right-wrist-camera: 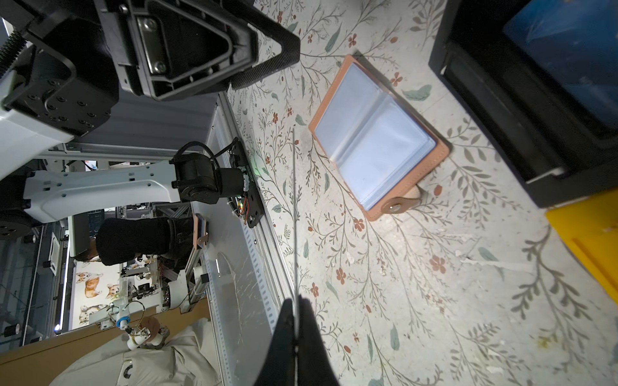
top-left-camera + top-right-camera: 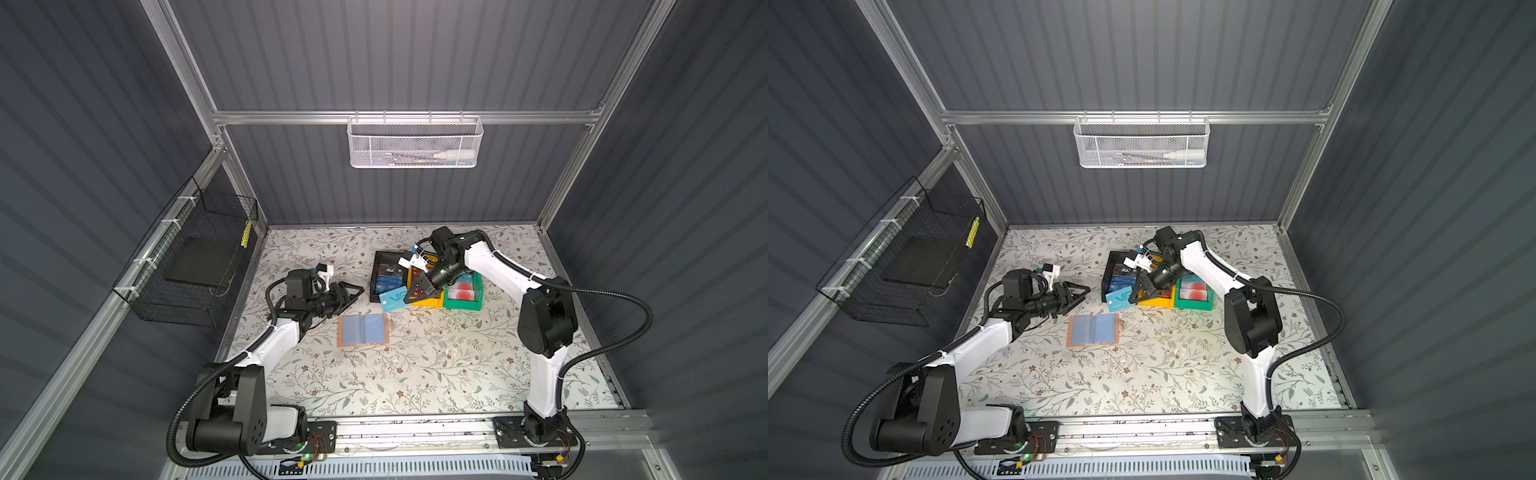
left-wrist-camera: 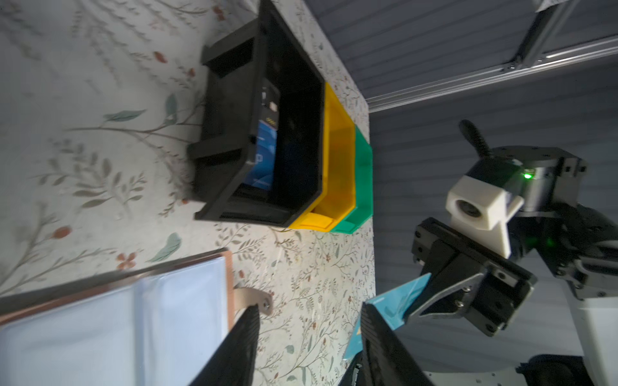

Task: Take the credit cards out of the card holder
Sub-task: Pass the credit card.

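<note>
Right gripper [image 2: 409, 296] clamped tight on a teal VIP card [image 2: 392, 300], card sticking out at 9 o'clock of the fingers, just at the front lip of the black bin [image 2: 375, 266], which has more cards [image 2: 388, 279] inside; yellow bin [image 2: 428, 303] and green bin [image 2: 465, 306] at its 3 o'clock. Left gripper [image 2: 358, 293] jaws partway apart, nothing between them, at 9 o'clock of the black bin. Card holder [image 2: 363, 329] lies open flat on the table [image 2: 415, 374], sleeves up, at 8 o'clock of the right gripper, 6 o'clock of the left, touching neither.
</note>
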Motion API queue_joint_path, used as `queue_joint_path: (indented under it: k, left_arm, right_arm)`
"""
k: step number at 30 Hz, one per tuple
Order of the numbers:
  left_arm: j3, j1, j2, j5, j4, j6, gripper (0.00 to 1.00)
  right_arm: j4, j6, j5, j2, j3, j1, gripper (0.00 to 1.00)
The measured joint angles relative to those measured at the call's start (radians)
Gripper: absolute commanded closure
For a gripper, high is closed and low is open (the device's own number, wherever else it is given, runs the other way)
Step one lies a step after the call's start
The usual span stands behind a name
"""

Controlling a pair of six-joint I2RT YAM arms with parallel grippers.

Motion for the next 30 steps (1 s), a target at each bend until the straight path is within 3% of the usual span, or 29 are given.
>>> queue_joint_path:
  k: [12,30]
  left_arm:
    - [0.002,-0.067,0.053,0.079,0.192,-0.063,0.53]
    - [0.059,-0.077,0.1,0.225,0.092,0.006,0.54]
  right_arm:
    - [-0.034,-0.024,-0.053,0.01,0.046,0.0,0.97]
    - [-0.345,-0.319,-0.112,0.116,0.17,0.055,0.96]
